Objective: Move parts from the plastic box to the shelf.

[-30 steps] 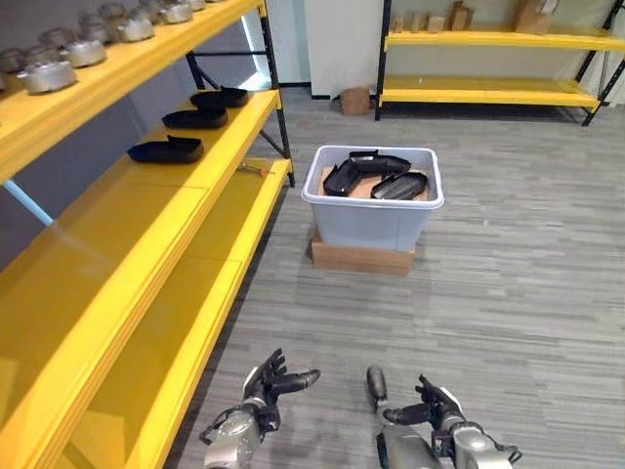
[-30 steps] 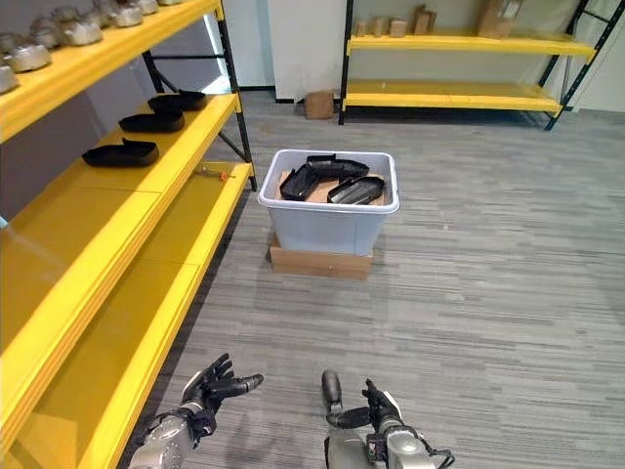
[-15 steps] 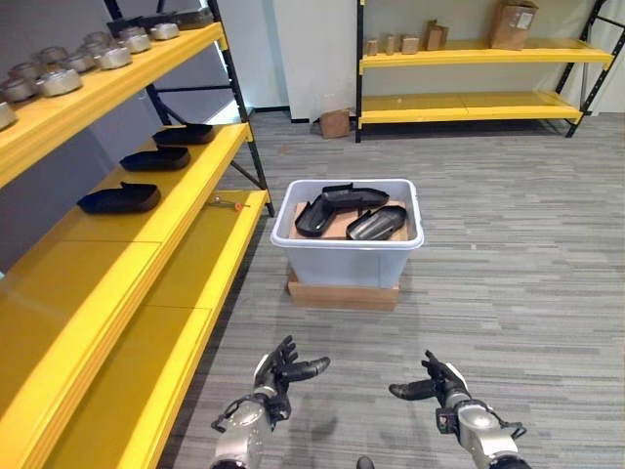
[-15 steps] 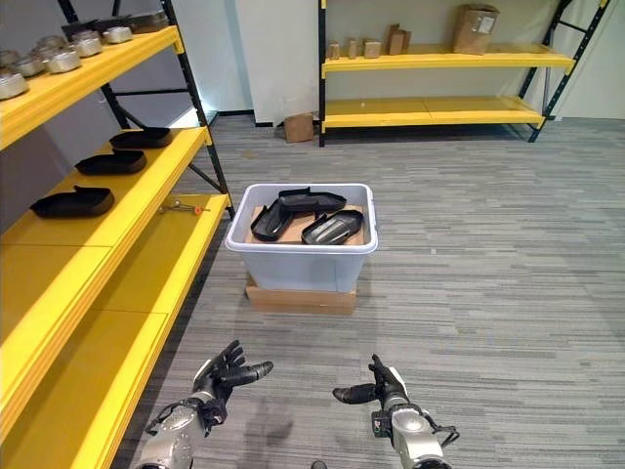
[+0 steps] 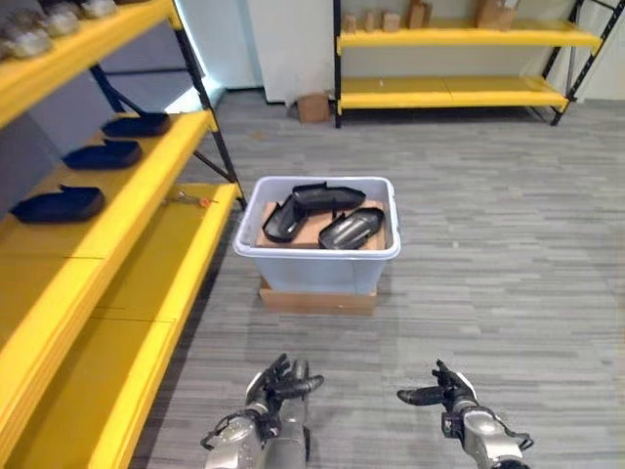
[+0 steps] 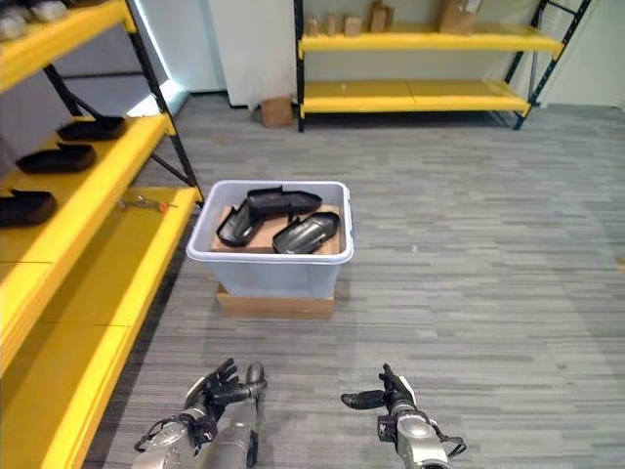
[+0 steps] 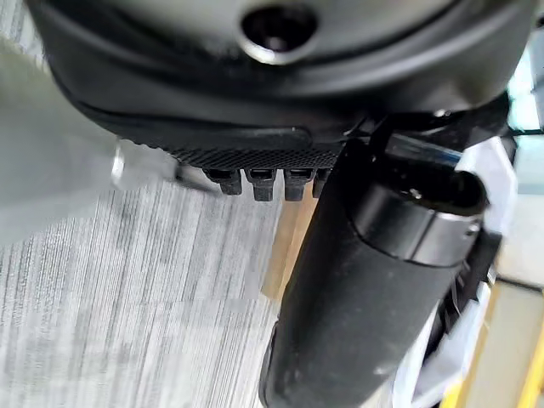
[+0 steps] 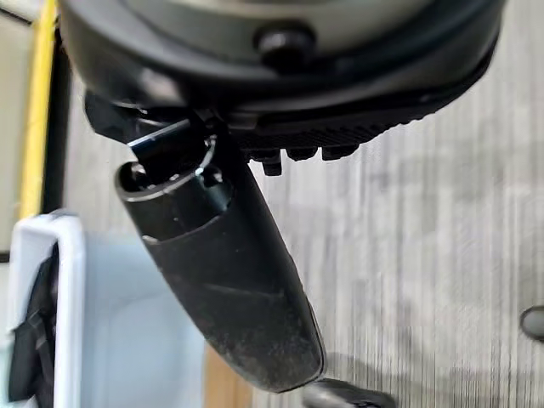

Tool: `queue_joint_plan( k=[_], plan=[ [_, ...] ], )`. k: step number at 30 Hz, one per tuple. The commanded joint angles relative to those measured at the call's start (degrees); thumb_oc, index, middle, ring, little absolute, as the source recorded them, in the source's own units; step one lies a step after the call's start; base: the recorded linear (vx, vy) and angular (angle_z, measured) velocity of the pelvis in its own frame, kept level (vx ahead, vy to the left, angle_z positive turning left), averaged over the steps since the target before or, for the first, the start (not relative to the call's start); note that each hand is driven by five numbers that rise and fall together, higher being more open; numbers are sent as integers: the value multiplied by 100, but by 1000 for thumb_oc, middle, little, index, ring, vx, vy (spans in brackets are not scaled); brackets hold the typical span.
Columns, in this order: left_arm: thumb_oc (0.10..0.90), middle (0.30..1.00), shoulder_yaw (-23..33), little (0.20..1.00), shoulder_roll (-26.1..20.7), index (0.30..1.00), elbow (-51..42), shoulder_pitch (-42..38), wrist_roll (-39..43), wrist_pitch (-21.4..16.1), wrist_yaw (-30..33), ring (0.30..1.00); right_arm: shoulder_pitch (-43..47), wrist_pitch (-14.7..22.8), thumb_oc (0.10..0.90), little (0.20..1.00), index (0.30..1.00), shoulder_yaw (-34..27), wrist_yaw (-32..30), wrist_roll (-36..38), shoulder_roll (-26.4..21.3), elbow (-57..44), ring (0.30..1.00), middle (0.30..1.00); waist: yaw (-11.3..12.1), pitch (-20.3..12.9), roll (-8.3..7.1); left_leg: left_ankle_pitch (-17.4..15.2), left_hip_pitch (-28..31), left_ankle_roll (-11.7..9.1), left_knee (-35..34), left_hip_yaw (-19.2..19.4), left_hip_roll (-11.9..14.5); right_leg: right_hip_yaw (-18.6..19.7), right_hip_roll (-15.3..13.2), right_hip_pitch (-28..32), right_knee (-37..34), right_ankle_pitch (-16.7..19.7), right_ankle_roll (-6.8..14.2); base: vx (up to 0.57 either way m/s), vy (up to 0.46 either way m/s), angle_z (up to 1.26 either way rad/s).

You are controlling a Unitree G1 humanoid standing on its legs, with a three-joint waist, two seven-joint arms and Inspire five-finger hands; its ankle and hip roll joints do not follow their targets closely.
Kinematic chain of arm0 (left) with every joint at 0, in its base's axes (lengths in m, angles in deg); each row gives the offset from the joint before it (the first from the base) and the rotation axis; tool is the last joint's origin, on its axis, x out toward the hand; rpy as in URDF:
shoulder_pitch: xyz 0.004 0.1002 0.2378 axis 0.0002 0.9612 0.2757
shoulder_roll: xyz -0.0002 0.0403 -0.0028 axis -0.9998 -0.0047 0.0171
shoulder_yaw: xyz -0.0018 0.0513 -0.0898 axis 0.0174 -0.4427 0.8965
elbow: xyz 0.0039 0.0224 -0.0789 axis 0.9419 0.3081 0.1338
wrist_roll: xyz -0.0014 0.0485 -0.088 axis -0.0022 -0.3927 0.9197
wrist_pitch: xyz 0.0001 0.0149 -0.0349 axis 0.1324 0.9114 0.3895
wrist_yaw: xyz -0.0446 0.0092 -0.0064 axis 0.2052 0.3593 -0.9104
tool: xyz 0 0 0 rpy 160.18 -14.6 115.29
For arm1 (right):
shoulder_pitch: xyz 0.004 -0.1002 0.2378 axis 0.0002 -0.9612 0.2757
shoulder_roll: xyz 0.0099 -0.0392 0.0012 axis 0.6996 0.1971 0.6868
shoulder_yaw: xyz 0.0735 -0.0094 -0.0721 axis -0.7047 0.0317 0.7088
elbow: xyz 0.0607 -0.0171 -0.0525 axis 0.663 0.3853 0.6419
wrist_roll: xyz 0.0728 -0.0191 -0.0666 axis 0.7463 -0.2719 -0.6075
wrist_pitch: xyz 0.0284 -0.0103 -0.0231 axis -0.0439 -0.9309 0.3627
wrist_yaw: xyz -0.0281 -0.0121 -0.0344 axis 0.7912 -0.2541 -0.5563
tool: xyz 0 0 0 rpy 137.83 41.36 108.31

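A pale plastic box (image 5: 314, 264) stands on a flat cardboard base on the floor ahead of me, with several black moulded parts (image 5: 317, 213) lying in it. The yellow shelf (image 5: 117, 210) runs along my left, and three black parts (image 5: 54, 203) lie in a row on its middle level. My left hand (image 5: 278, 385) and right hand (image 5: 445, 393) hover low over the floor, well short of the box. Both are open with relaxed fingers and hold nothing.
A second yellow rack (image 5: 449, 93) stands against the far wall with small boxes on top. A small cardboard box (image 5: 312, 107) sits on the floor beside it. A small tool (image 5: 190, 199) lies on the left shelf's lower level. Grey floor stretches to the right of the box.
The camera has swung right and tipped down, so the shelf has slid leftward and the plastic box sits more centred. Both hands stay open and low.
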Motion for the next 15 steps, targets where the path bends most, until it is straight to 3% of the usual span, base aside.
queue_joint_plan(
  k=[1, 6, 11, 15],
  plan=[
    [900, 1000, -495, 1000, -49, 1000, -481, -575, 28, -452, -41, 1000, -9, 469, 900, 1000, 1000, 0, 107, 218, -67, -626, 1000, 1000, -63, -969, 223, 335, 1218, -218, 82, 497, 131, 308, -430, -623, 22, 991, 161, 285, 190, -104],
    [900, 1000, -488, 1000, -74, 1000, -521, -647, -9, -481, -48, 1000, 103, 446, 900, 1000, 1000, 154, 152, 273, 24, -691, 1000, 1000, 79, -996, 301, 169, 1682, -166, 231, 563, -59, 246, -665, -540, 381, 995, 216, 216, 146, 4],
    [900, 1000, -477, 1000, -87, 1000, -548, -648, -18, -469, -54, 1000, 95, 428, 900, 1000, 1000, 204, 200, 278, 80, -729, 1000, 1000, 129, -1006, 366, 157, 1786, -182, 413, 581, -144, 220, -741, -537, 637, 1020, 268, 166, 129, 9],
    [900, 1000, -394, 1000, -84, 1000, -489, -627, -73, -418, -87, 1000, 106, 428, 900, 1000, 1000, 204, 244, 255, 80, -746, 1000, 1000, 69, -819, 623, 149, 2211, -118, 460, 465, -169, 238, -377, -1075, 2374, 971, 346, 173, 194, -2]
  ],
)
